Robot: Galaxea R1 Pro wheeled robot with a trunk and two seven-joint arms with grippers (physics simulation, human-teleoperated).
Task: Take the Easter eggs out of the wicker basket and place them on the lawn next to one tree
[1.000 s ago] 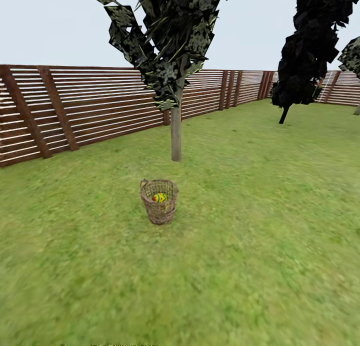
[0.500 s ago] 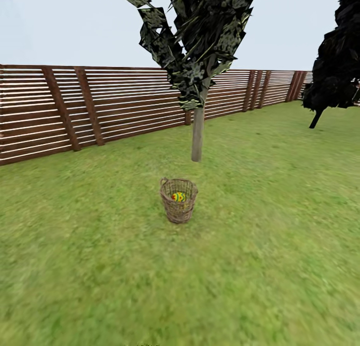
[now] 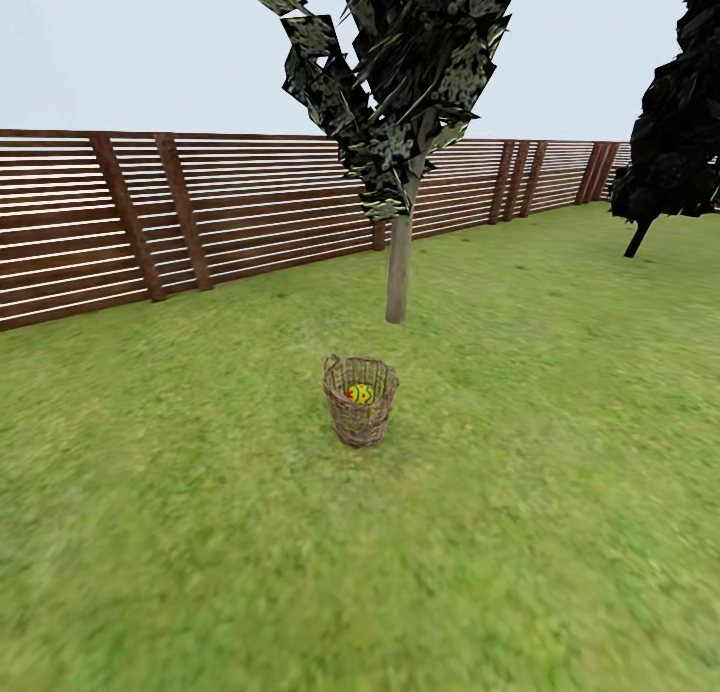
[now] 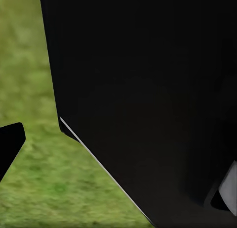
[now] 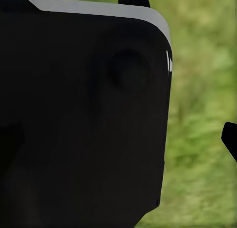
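Nearest you, bare lawn (image 3: 300, 572) stretches up to the wicker basket (image 3: 360, 402), which stands upright well ahead and close to centre. You are on the approach, so drive straight in and stop with the basket within arm's reach, low and central under the head camera, before raising either arm. Both wrist views give you dark robot body over grass, so you cannot tell whether either gripper is wide or narrow; check that before reaching in. Count one Easter egg (image 3: 360, 393) visible through the basket's mouth, yellow with green zigzag; any others are hidden by the weave. Just beyond the basket stands one pale-trunked tree (image 3: 398, 268), a handy spot for the eggs. Farther off, one slatted fence (image 3: 200, 212) runs behind, and one black tree (image 3: 670, 162) sits far right.
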